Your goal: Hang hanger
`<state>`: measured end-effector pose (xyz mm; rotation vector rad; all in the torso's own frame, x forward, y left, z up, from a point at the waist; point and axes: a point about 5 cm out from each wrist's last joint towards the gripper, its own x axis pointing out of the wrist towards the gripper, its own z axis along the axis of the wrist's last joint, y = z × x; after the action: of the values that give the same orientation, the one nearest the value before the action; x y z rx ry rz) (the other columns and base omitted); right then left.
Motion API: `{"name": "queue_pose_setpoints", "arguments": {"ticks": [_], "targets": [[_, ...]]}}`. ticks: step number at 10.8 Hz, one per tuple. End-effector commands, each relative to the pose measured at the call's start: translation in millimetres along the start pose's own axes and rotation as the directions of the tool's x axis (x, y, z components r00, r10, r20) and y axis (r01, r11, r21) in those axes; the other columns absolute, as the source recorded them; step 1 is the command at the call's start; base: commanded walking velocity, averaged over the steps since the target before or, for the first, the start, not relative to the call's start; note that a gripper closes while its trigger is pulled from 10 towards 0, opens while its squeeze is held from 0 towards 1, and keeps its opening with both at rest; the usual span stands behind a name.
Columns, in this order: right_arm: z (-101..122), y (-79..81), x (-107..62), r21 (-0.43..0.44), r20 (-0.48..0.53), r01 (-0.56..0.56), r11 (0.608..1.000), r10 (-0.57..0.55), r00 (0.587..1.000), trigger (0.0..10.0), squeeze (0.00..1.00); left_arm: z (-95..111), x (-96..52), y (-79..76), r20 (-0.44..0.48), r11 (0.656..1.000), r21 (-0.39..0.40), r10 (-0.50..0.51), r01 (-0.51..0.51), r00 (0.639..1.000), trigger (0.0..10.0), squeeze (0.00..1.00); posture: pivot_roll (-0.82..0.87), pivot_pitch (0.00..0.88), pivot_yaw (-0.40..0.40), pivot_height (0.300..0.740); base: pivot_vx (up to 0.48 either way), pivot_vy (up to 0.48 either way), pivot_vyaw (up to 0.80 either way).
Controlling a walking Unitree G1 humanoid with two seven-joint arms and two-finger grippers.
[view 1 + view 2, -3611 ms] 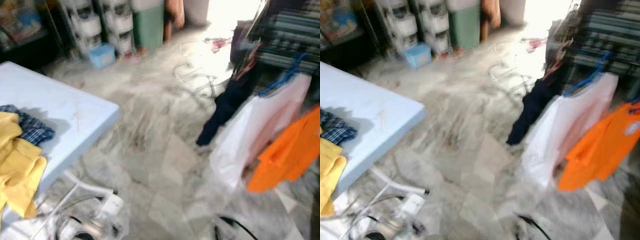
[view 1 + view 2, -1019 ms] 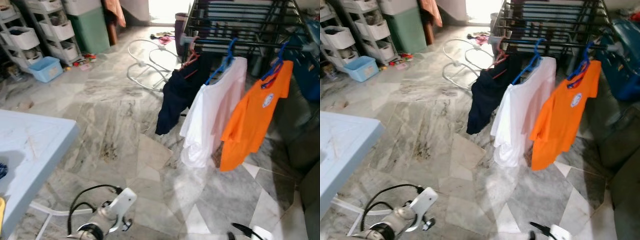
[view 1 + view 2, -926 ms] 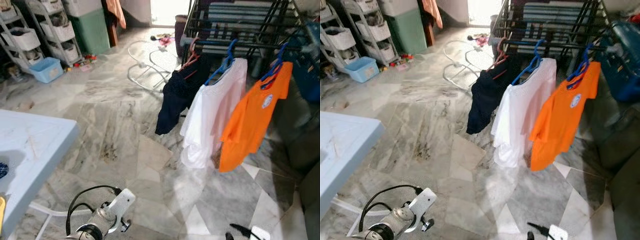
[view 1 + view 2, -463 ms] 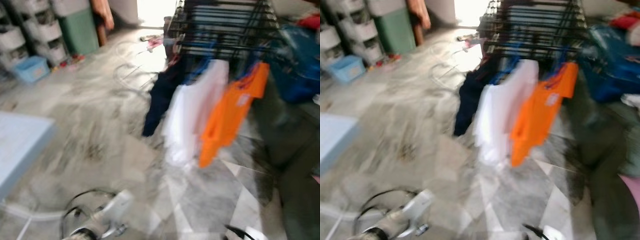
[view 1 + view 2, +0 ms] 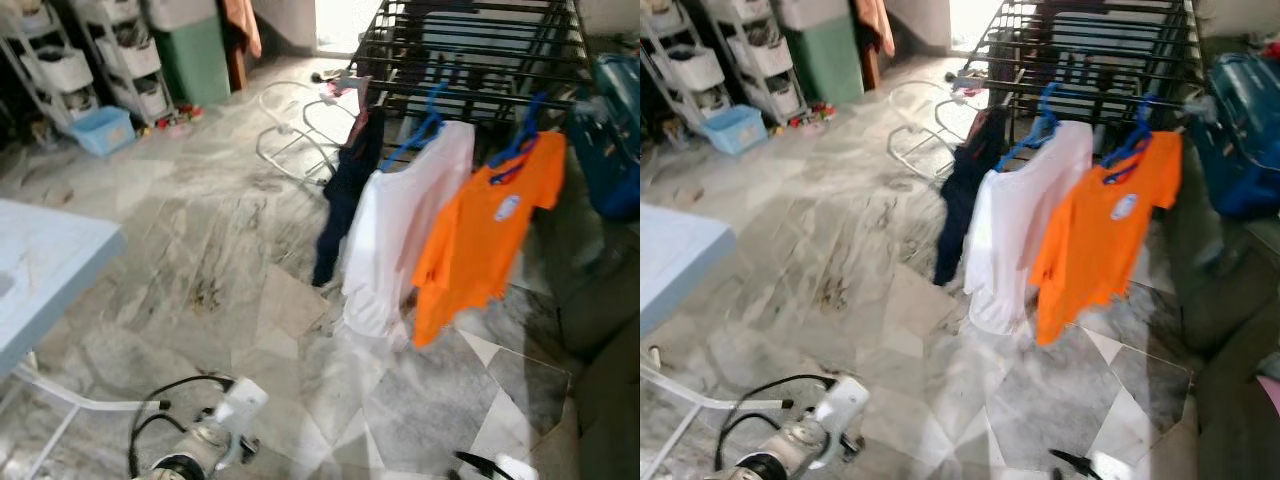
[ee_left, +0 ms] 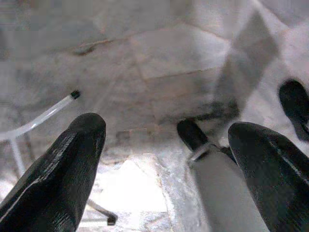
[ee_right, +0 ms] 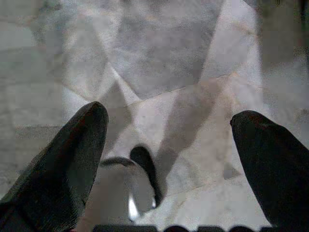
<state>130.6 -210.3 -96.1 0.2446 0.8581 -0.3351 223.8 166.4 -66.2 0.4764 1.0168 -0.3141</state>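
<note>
A black drying rack [image 5: 470, 50] stands ahead on the right. On its front rail hang a dark navy garment [image 5: 345, 190], a white shirt [image 5: 400, 240] on a blue hanger [image 5: 425, 125], and an orange shirt [image 5: 490, 235] on another blue hanger [image 5: 520, 145]. My left arm [image 5: 200, 440] hangs low at the bottom edge, far from the rack. In its wrist view the left gripper [image 6: 169, 169] is open over the marble floor, holding nothing. My right gripper [image 7: 169, 159] is open too, with only floor between its fingers.
A light blue table [image 5: 50, 270] juts in at the left, its white leg [image 5: 70, 395] near my left arm. White wire frames [image 5: 290, 140] lie on the floor before the rack. Drawer shelves [image 5: 70, 70], a green bin [image 5: 200, 55] and a blue basket [image 5: 105, 130] line the back left. A blue bag [image 5: 615, 140] sits at the right.
The camera has swung and the blur of half a second ago is gone; rack and shirts sit slightly further right. Both arms still hang low, grippers empty.
</note>
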Motion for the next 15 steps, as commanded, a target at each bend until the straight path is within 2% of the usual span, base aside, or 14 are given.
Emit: {"name": "queue_pose_setpoints", "arguments": {"ticks": [1,3,4,6,7,9,10,12,15], "targets": [[6,1.6,2.1,-0.011,0.009,-0.019,1.000,0.019,1.000,10.0,0.00,-2,-0.3,3.7,-0.003,0.999,-0.033,0.037,-0.037,0.999,10.0,0.00,-0.11,0.000,-0.025,0.740,0.000,0.000,0.00],[25,14.0,9.8,-0.070,0.028,-0.073,0.995,0.075,0.997,10.0,0.00,-3,-0.5,6.7,-0.001,0.995,-0.059,0.075,-0.075,0.997,10.0,0.00,-0.05,0.000,-0.057,0.740,0.000,0.000,0.00],[38,27.6,13.8,-0.070,0.058,-0.127,0.989,0.131,0.990,10.0,0.00,-4,-0.7,7.6,0.000,0.986,-0.146,0.084,-0.084,0.996,10.0,0.00,0.00,0.000,-0.075,0.740,0.000,0.000,0.00],[61,43.7,18.5,-0.010,0.122,-0.191,0.981,0.191,0.974,10.0,0.00,-4,-0.9,9.5,0.009,0.969,-0.232,0.089,-0.085,0.996,10.0,0.00,0.03,0.000,-0.077,0.740,0.000,0.000,0.00],[65,50.7,19.2,-0.011,0.124,-0.217,0.976,0.216,0.968,10.0,0.00,-6,-1.0,10.5,-0.004,0.960,-0.264,0.094,-0.092,0.996,10.0,0.00,0.03,0.000,-0.074,0.740,0.000,0.000,0.00],[57,59.4,18.1,0.020,0.099,-0.236,0.972,0.233,0.968,10.0,0.00,-8,-1.4,12.8,-0.018,0.948,-0.302,0.105,-0.105,0.994,10.0,0.00,0.03,0.000,-0.066,0.740,0.000,0.000,0.00],[41,60.1,15.8,0.073,0.045,-0.231,0.970,0.228,0.973,10.0,0.00,-8,-1.5,14.0,-0.026,0.957,-0.272,0.098,-0.102,0.995,10.0,0.00,0.03,0.000,-0.057,0.740,0.000,0.000,0.00],[19,60.4,10.7,0.079,-0.035,-0.243,0.967,0.247,0.969,10.0,0.00,-8,-1.8,16.3,-0.025,0.952,-0.285,0.112,-0.114,0.993,10.0,0.00,0.01,0.000,-0.040,0.740,0.000,0.000,0.00],[16,57.7,9.8,0.079,-0.041,-0.236,0.968,0.240,0.970,10.0,0.00,-9,-1.8,15.6,-0.043,0.950,-0.295,0.096,-0.105,0.994,10.0,0.00,-0.01,0.000,-0.031,0.740,0.000,0.000,0.00]]}}
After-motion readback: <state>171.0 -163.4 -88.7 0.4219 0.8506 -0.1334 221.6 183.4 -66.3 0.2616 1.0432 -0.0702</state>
